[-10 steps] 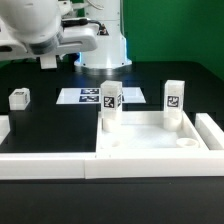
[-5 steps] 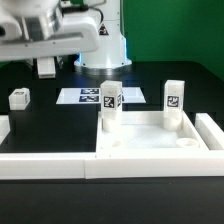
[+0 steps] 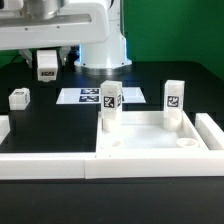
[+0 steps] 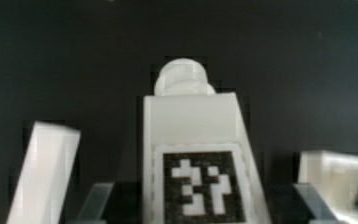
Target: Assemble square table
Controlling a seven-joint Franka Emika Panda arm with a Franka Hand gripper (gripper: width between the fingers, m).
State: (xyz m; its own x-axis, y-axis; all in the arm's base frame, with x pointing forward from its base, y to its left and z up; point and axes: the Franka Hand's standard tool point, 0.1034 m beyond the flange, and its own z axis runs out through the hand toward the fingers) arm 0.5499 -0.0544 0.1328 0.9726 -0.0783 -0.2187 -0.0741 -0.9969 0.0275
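**A:** Where's the hand (image 3: 46, 60) at this moment?

**B:** Up at the far side of the table (image 3: 50, 125), toward the exterior view's left, and it's clamped on the held leg (image 4: 195, 135). The wrist view has that leg dead centre between the dark fingers (image 4: 99, 206), tag facing the camera, rounded tip pointing away.

**A:** And the square table top (image 3: 150, 148)?

**B:** Lying flat at the front, toward the exterior view's right, rim up. Two legs stand upright in its far corners: the first standing leg (image 3: 110, 106) on the exterior view's left, the second standing leg (image 3: 174, 103) on its right. A round socket (image 3: 184, 143) sits open in the near corner below that second one.

**A:** The fourth leg?

**B:** The loose leg (image 3: 19, 97) lies on the black table at the exterior view's left, well apart from the slab.

**A:** Anything else down there?

**B:** The marker board (image 3: 88, 96) lies flat just behind the first standing leg, and a white border rail (image 3: 45, 165) runs along the front. The pale shapes either side of the held leg in the wrist view are too blurred to name.
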